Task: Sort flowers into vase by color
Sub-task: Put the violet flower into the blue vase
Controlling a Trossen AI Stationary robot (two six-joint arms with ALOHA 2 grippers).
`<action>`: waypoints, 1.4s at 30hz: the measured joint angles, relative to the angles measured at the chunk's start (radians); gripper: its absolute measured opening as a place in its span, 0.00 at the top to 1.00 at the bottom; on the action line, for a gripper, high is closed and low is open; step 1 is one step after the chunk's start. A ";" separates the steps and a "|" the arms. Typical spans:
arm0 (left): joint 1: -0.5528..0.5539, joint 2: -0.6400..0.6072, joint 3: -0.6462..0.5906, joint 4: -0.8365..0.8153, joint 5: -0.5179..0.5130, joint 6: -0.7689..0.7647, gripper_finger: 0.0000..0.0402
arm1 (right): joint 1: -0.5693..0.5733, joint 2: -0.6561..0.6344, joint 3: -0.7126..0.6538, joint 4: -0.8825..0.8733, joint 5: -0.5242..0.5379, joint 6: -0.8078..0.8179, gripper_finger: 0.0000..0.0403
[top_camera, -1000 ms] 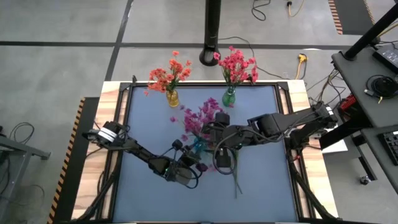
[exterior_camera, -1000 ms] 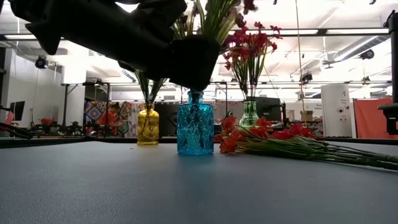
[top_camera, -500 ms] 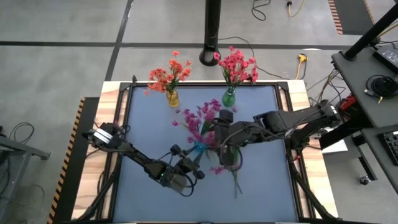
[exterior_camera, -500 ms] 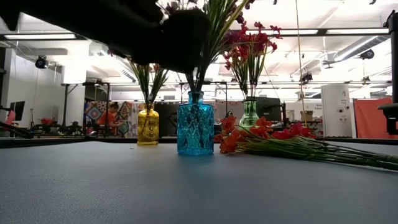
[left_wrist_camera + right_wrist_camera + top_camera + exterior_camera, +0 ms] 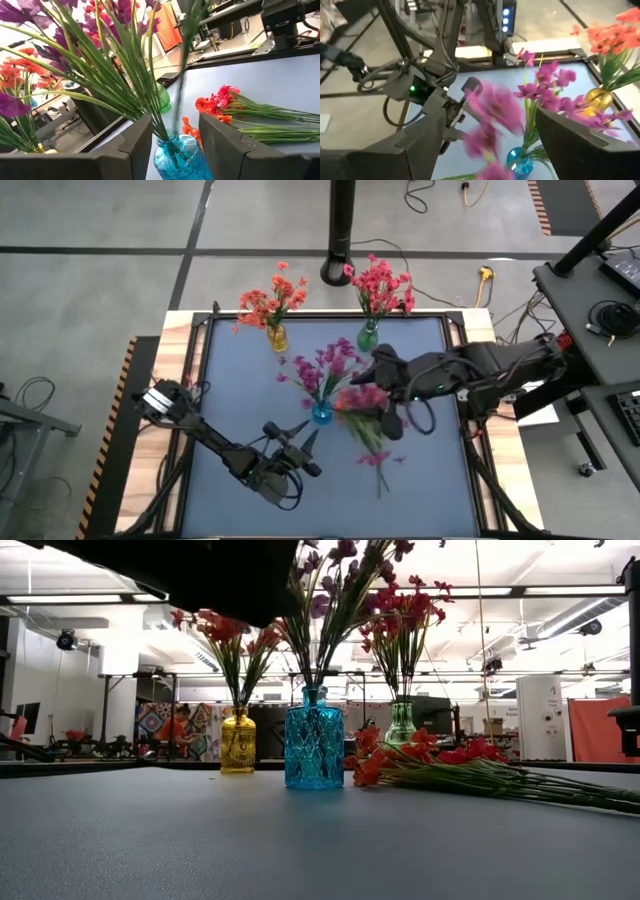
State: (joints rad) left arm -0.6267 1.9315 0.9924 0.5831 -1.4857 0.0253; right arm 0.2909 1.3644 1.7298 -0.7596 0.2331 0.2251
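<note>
three vases (image 5: pixel 322 413) with flowers (image 5: pixel 318 368) on the table, loose sprigs (image 5: pixel 372 442) lying just beside them

table (image 5: pixel 230 395) dark blue-grey top, wood edge | yellow vase (image 5: pixel 277 337) far left, orange flowers | green vase (image 5: pixel 368 337) far centre, red-pink flowers | blue vase (image 5: pixel 321 414) centre, purple flowers | loose flowers (image 5: pixel 372 442) lying flat beside blue vase
</note>
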 joint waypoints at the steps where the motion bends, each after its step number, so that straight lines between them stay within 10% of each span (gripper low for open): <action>1: 0.001 -0.002 0.000 0.000 0.000 0.000 0.64 | 0.000 -0.002 0.000 0.000 0.006 0.000 0.25; 27: 0.013 -0.055 0.000 0.116 0.301 0.034 0.64 | -0.003 0.082 0.000 0.095 0.037 -0.140 0.25; 34: 0.064 -0.138 -0.025 0.085 0.721 -0.227 0.56 | -0.003 0.077 0.000 0.156 0.036 -0.185 0.25; 42: 0.113 -0.070 -0.025 0.104 0.780 -0.280 0.39 | -0.003 0.077 0.000 0.172 0.030 -0.197 0.25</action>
State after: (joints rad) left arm -0.5139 1.8613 0.9672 0.6867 -0.7055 -0.2548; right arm 0.2878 1.4418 1.7302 -0.5876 0.2636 0.0278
